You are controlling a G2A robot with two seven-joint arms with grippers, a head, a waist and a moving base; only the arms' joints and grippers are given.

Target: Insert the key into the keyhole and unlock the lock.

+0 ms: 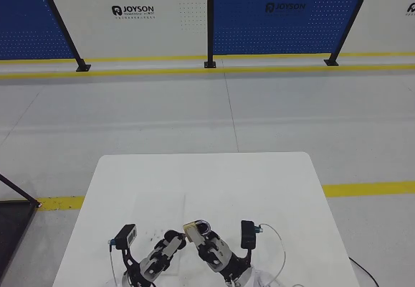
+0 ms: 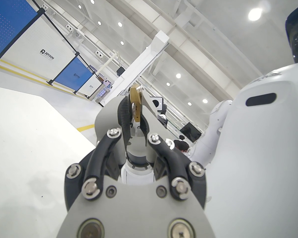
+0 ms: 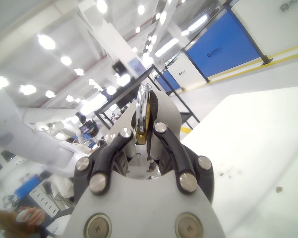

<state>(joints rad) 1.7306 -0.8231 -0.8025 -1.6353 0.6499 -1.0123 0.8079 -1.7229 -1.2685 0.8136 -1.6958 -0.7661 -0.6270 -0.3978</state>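
Lock (image 3: 141, 117) pinched in right tool (image 3: 144, 111) — left tool (image 2: 134, 116) closing on key.

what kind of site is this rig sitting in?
Probably an industrial hall or demo floor: blue partition panels on black stands, yellow floor lines, and a high ceiling with round lights.

Ceiling lamps (image 3: 46, 42) are glaring brightly overhead, and the white desk (image 1: 264, 179) is shining evenly with only faint shadows.
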